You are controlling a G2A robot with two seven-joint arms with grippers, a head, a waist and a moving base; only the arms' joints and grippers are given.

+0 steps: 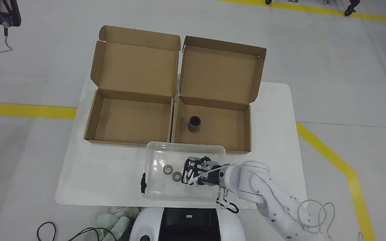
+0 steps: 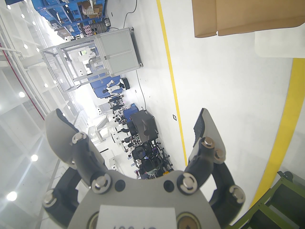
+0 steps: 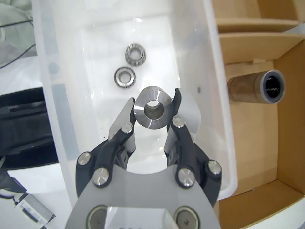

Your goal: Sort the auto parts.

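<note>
The right end effector (image 3: 154,98) is clamped on a short metal sleeve (image 3: 152,121) inside the clear bin (image 3: 215,72). Only the sleeve's flat end face and bore show; its body is hidden beneath, so I cannot tell whether it touches the bin floor. Its long axis points toward the wrist, bore end up. A near bearing (image 3: 124,77) lies flat just beyond the end effector, a far bearing (image 3: 135,54) past it. The left end effector (image 2: 129,111) gapes wide, holding nothing

tub (image 1: 181,144) holding bearings (image 3: 124,77) lies before right box (image 1: 238,129).
</note>
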